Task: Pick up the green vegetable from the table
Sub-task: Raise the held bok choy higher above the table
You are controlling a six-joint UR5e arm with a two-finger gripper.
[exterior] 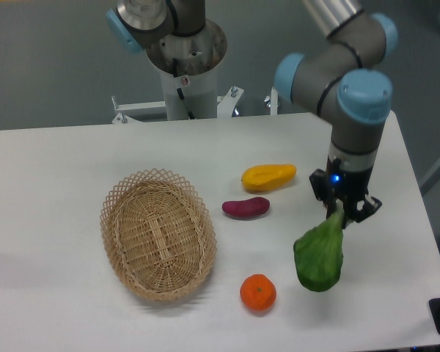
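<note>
The green vegetable [320,256] has a broad green leaf and a pale stem at its top. My gripper [341,214] is shut on the stem end, right of centre over the white table [51,169]. The vegetable hangs leaf-down from the fingers, tilted slightly left. Its lower end is close to the table; I cannot tell whether it touches.
A wicker basket [158,233] sits left of centre. A yellow elongated fruit [268,177] and a purple oblong vegetable [246,207] lie left of the gripper. An orange [258,292] lies left of the green leaf. The table's right edge is near the arm.
</note>
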